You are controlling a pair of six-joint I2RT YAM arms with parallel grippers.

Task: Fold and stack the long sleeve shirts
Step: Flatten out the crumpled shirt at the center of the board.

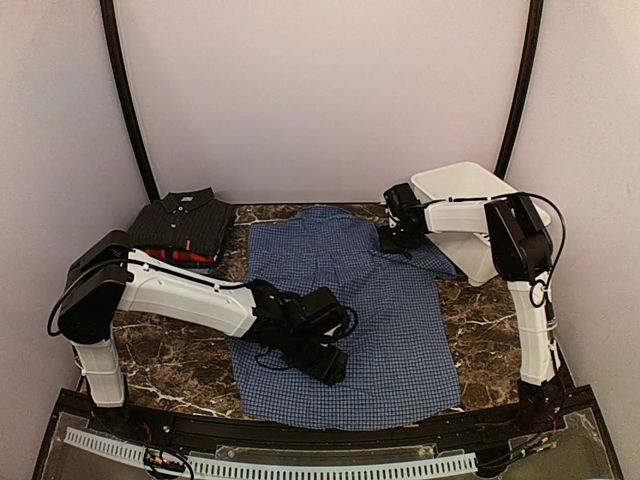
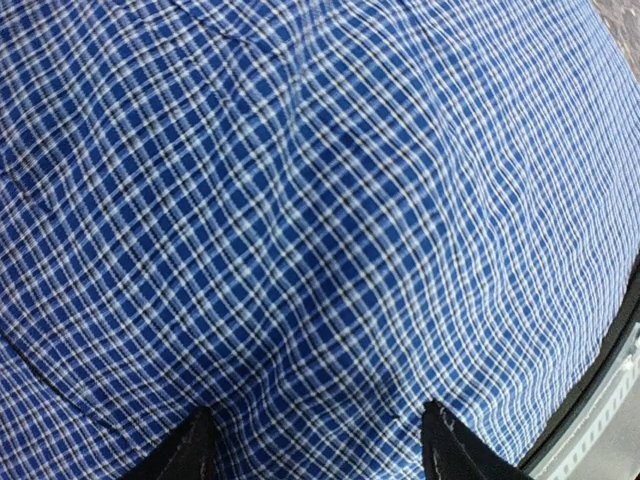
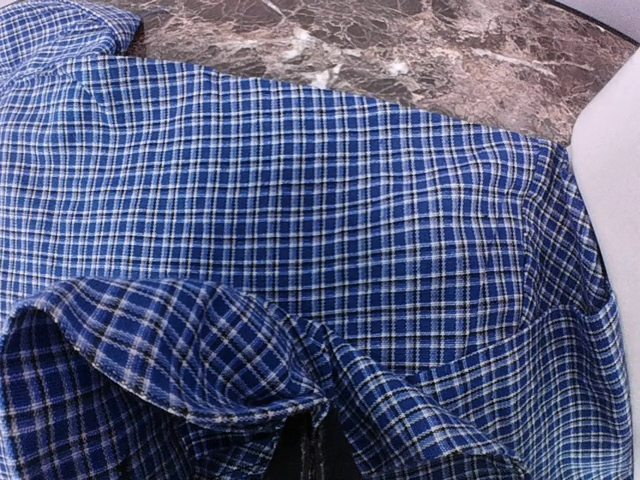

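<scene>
The blue shirt with fine white check lies spread flat on the marble table, collar at the far end. My left gripper hovers low over its near left part, open and empty. In the left wrist view the two black fingertips frame the checked cloth. My right gripper is at the shirt's far right shoulder, shut on a raised fold of the blue cloth. The dark check shirt lies folded at the back left on top of the red shirt.
A white plastic basket stands tilted at the back right, just beyond the right gripper; its wall shows in the right wrist view. Bare marble shows left of the shirt. The table's front rail runs close to the hem.
</scene>
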